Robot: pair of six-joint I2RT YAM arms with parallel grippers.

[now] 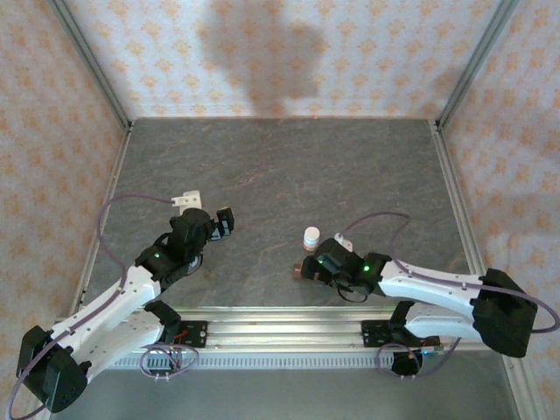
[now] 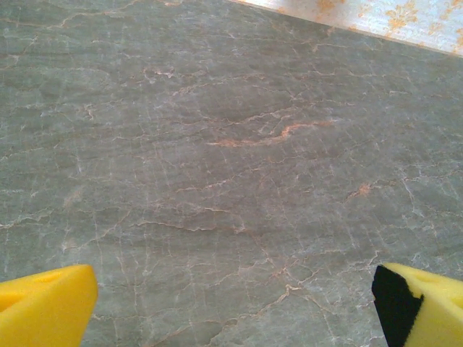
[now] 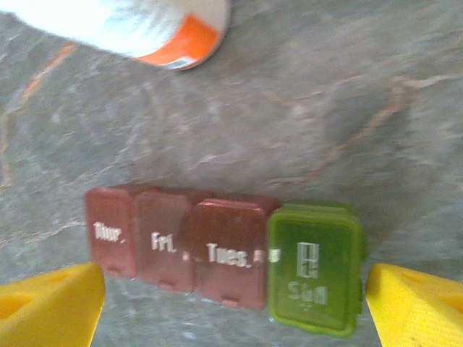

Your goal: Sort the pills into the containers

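From above, the left arm [image 1: 131, 289] is stretching from its base at the near-left corner out over the grey marbled surface [image 1: 289, 166], bent at the elbow. The left pincer [image 1: 223, 224] is pointing toward the middle, well apart from everything else. The right arm [image 1: 429, 287] is reaching leftward, low along the near edge, and the right pincer [image 1: 311, 265] is hanging just over the containers [image 1: 299, 272]. These show as a small brownish strip lying near the middle of the surface. A white bottle [image 1: 311, 238] is standing just behind the strip.

In the left wrist view, the two yellow fingertips [image 2: 45, 309] are sitting at the bottom corners with bare stone between them, so the left pincer is spread wide apart and holding nothing.

In the right wrist view, the right pincer's yellow fingertips [image 3: 48, 306] are likewise standing wide apart, one off each end of the containers [image 3: 217, 253] and not touching them. The strip is lying flat: three brownish-red compartments marked Thur, Fri and Tues, and a green one [image 3: 315, 269] marked Sun at the right end. All four lids are lying closed, and I cannot tell what is inside through the tinted plastic. The bottle [image 3: 145, 29] is showing beyond the strip with an orange band at its end, blurred.
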